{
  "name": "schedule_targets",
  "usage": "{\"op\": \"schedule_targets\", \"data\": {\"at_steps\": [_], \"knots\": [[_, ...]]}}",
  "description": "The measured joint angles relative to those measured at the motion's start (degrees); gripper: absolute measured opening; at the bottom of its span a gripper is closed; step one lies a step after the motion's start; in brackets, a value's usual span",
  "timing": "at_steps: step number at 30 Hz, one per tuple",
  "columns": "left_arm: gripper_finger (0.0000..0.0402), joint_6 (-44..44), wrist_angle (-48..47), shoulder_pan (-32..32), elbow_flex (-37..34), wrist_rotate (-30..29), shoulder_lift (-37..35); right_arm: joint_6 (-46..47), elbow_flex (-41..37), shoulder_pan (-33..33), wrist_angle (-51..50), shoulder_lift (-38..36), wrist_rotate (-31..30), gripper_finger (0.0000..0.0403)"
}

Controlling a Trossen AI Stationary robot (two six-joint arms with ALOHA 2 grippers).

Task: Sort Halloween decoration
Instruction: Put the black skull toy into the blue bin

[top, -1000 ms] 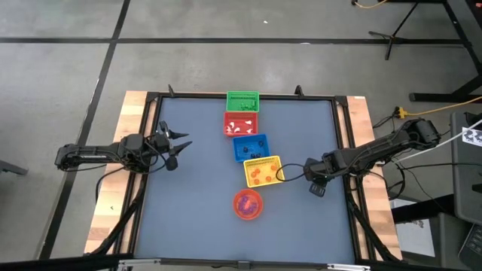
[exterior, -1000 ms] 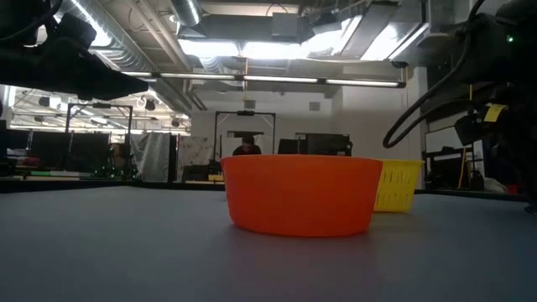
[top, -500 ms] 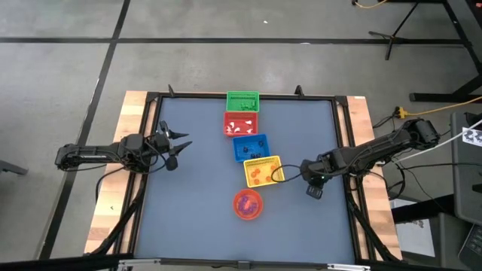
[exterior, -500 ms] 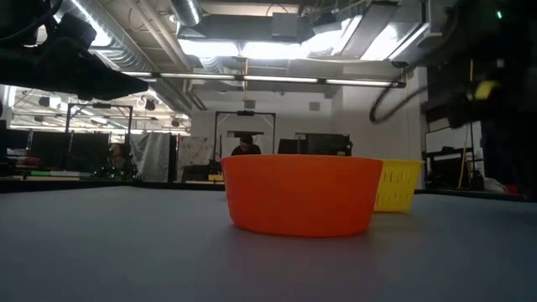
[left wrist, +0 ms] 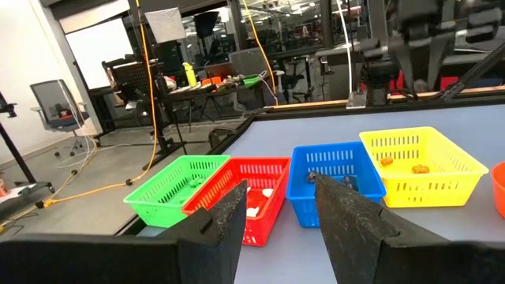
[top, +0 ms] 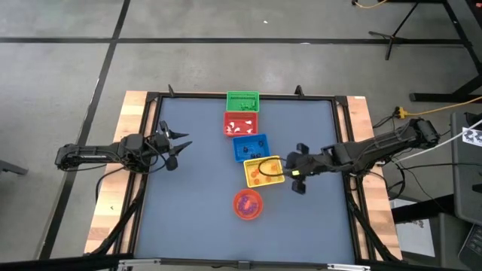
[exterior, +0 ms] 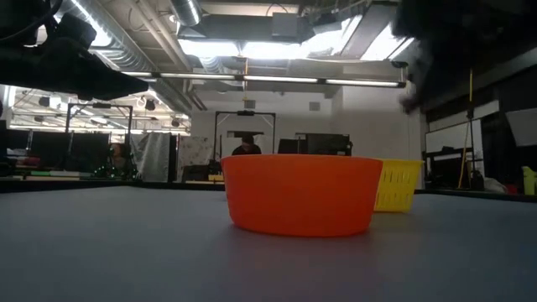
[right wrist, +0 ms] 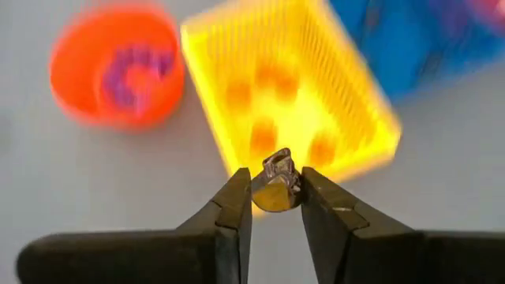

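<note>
No readable writing or labels anywhere. Grey-blue tabletop point(top: 196, 196) carrying a row of square plastic baskets: green point(top: 242, 101), red point(top: 241, 123), blue point(top: 250, 147), yellow point(top: 263, 172); round orange bowl point(top: 248, 204) at the near end. Right gripper point(right wrist: 276, 192) clamped on a small silvery-grey trinket point(right wrist: 276, 189), hovering beside the yellow basket's edge. Left gripper point(top: 181, 145) parked well apart at the left side, fingers apart, empty. Other trinkets sitting in the baskets and the bowl.

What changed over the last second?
The right gripper moved left across the table to the yellow basket, carrying a small trinket pinched between its fingers. The left gripper, the baskets and the orange bowl stayed put.
</note>
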State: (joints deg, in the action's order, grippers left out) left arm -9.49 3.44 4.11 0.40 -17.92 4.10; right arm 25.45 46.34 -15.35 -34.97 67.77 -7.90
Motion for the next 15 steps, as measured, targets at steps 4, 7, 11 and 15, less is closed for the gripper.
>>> {"op": "schedule_targets", "data": {"at_steps": [4, 7, 11, 15], "knots": [[0.0137, 0.01, 0.00, -0.01, 0.00, 0.00, 0.00, -10.43, 0.06, 0.00, 12.47, 0.43, -8.69, 0.0084], [0.0137, -0.01, 0.00, -0.01, 0.00, -0.01, 0.00, -17.85, 0.08, 0.42, 21.15, 2.11, -15.27, 0.0085], [0.0137, 0.00, 0.00, 0.01, 0.00, 0.01, 0.00, -23.27, 0.12, 3.14, 30.29, 5.67, -16.56, 0.0085], [0.0137, 0.00, 0.00, -0.01, 0.00, 0.01, 0.00, -24.67, 0.12, 6.91, 35.12, 10.41, -16.56, 0.0085]]}}
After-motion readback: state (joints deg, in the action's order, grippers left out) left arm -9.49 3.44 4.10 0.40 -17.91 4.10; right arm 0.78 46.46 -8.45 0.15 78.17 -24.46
